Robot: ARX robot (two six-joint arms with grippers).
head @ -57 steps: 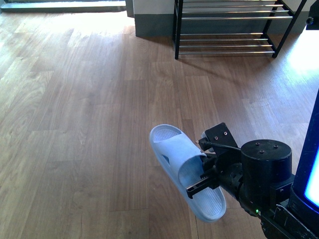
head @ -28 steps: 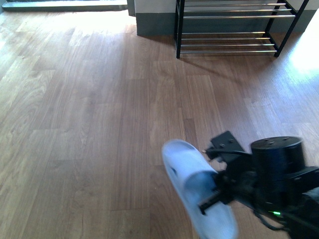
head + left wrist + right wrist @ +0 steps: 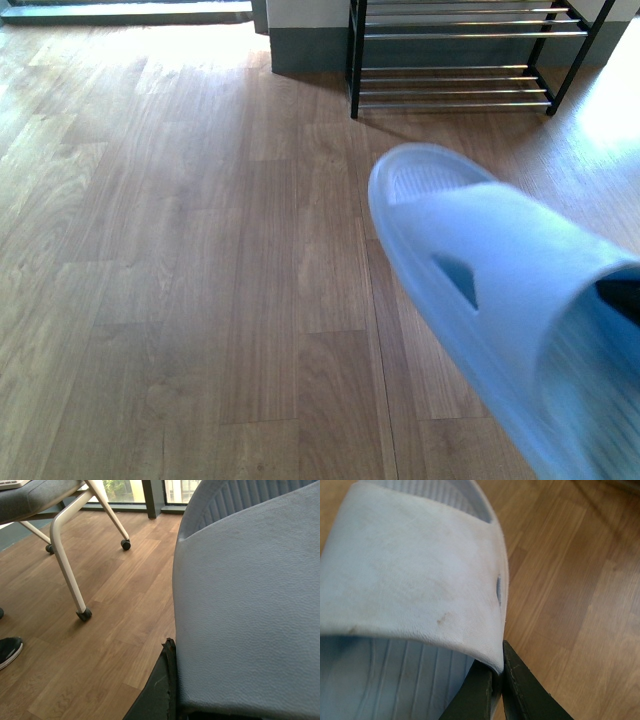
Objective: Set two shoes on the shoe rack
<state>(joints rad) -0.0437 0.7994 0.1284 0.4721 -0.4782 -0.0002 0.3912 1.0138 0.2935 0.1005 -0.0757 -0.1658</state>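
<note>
Sunlit wood-plank floor [image 3: 180,250], white-legged chair [image 3: 66,565] on casters

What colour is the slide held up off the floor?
The slide is pale blue; the front view shows it best.

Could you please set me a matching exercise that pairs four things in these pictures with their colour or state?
Things:
1. slide
2. shoe rack
3. chair legs
4. right end effector

Descriptions:
A. white tubes
B. black frame with chrome rods
C. pale blue, held aloft
D. shut on the slide's strap edge

Pairs: 1-C, 2-B, 3-A, 4-D
</note>
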